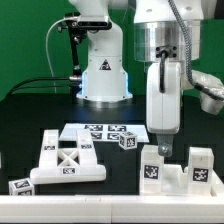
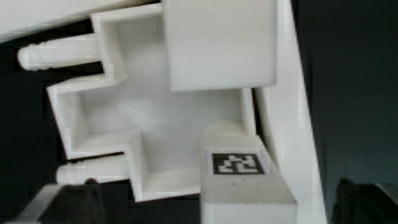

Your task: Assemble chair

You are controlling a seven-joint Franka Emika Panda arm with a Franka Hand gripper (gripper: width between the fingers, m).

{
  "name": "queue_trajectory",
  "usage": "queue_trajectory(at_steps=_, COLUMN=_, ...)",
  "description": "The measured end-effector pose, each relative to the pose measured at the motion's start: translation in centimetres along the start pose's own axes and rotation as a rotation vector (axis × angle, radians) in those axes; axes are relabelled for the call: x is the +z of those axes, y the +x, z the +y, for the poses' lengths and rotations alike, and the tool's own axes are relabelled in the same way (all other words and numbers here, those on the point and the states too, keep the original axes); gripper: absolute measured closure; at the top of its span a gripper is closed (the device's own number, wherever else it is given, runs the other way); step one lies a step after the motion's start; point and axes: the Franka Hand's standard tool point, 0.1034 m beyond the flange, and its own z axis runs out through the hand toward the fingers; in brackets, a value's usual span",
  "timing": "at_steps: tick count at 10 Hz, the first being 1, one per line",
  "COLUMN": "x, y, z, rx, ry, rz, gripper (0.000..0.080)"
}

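We see the gripper (image 1: 163, 149) hanging nose-down over the front of the black table (image 1: 28, 125), at the exterior view's right, just above a blocky white body (image 1: 176, 181) of the chair. That body sits low. Its long axis runs across the exterior view from left to right, and a stubby upright (image 1: 152, 170) at one end and another (image 1: 201, 163) at the other both turn a tag toward the camera. From the wrist we look down on a recessed piece (image 2: 178, 95), a thick-walled tray shape. Its long side runs away from the fingers (image 2: 68, 198), and round pegs (image 2: 43, 55) stick out sideways from its other edge. A square post carrying a tag (image 2: 237, 163) rises beside the recess. The dark fingers stand wide apart at either side of this piece, with black gap showing next to the one we can make out best, so we read the jaws as spread and gripping nothing. Well apart, at the exterior view's left, the cross-braced panel (image 1: 66, 160) lies flat with its long bar running left to right along the front, and a small tagged piece (image 1: 22, 186) lies near its left end. Behind lies the marker board (image 1: 98, 130), with a small tagged block (image 1: 127, 141) just beside its right end.
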Motion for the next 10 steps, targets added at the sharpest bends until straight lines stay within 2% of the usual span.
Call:
queue_trajectory(at_steps=3, x=-0.2, y=-0.5, z=0.2, rx=-0.097, ry=0.002, rz=-0.003, gripper=0.0151)
queue_trajectory(at_steps=4, x=-0.5, y=-0.5, z=0.7, rx=-0.176, ry=0.015, rz=-0.006, gripper=0.0151)
queue_trajectory(at_steps=5, x=-0.7, y=-0.2, z=1.6, rx=-0.343, ry=0.018, rz=-0.007, gripper=0.0151)
queue_trajectory(at_steps=6, x=-0.8, y=-0.2, z=2.4, rx=-0.460, ry=0.011, rz=-0.009, gripper=0.0151)
queue_trajectory(at_steps=7, x=-0.7, y=-0.2, z=2.7, rx=-0.607, ry=0.016, rz=0.007, gripper=0.0151)
queue_trajectory(at_steps=8, x=-0.6, y=-0.3, z=2.7, rx=-0.656, ry=0.025, rz=0.020, gripper=0.0151)
queue_trajectory(at_steps=10, x=-0.5, y=-0.2, z=2.7, rx=-0.779, ry=0.024, rz=0.022, gripper=0.0151)
